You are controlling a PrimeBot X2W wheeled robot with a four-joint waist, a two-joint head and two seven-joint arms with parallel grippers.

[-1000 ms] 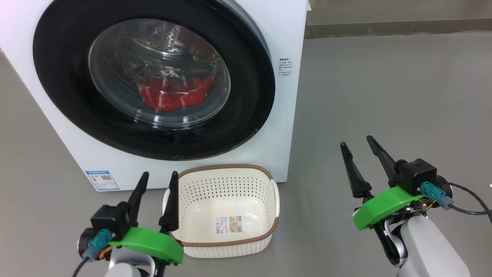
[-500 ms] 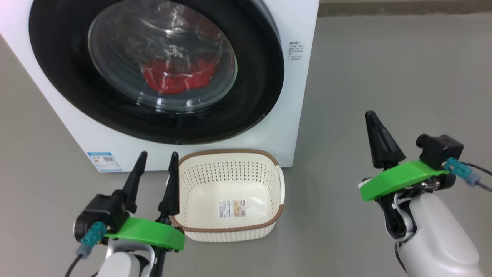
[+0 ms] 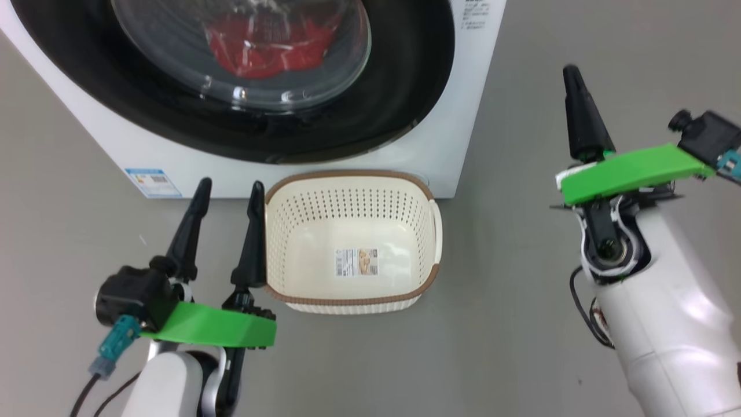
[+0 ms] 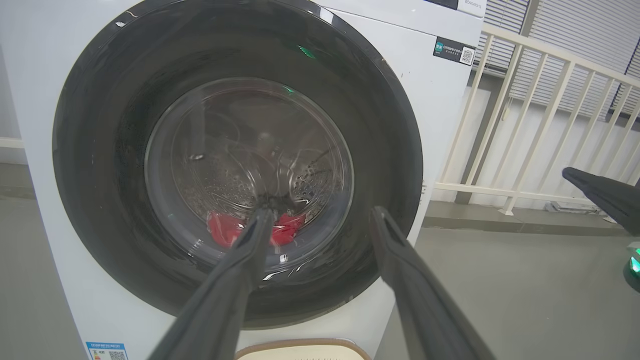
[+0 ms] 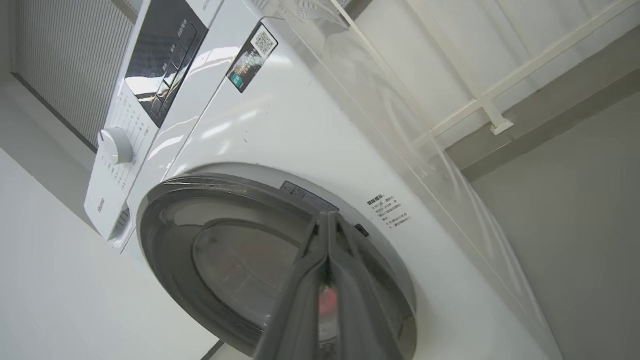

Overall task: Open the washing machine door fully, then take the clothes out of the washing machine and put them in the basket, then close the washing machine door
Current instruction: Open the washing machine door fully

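Head view: the white washing machine (image 3: 468,87) is seen from above with the washing machine door (image 3: 405,87) shut, and the red clothes (image 3: 266,49) are made out through the glass, lying inside the drum. A blue label sticker (image 3: 151,181) is fixed at the lower corner of the machine's front on the robot's left. The basket (image 3: 347,175) is set on the grey floor (image 3: 509,301) just in front of the machine, below the door, with a paper label (image 3: 356,262) stuck to its bottom. The left gripper (image 3: 230,184) is held just beside the basket's left rim with its two dark fingers spread apart and empty; whether the nearer finger touches the rim cannot be told. The right gripper (image 3: 573,72) is raised well to the right of the basket, past the machine's right-hand corner, its fingers pressed together into a single point with nothing caught in them. Left wrist view: the spread fingers are pointed at the lower half of the closed door, the red bundle is framed at the bottom of the window, the basket's brown rim is glimpsed at the bottom edge, and a pale railing (image 4: 550,56) is seen to the right of the machine. Right wrist view: the clenched fingers are aimed at the door's rim from the side, and a dark control panel (image 5: 165,55) and a white dial (image 5: 115,145) are seen along the top of the machine's front.
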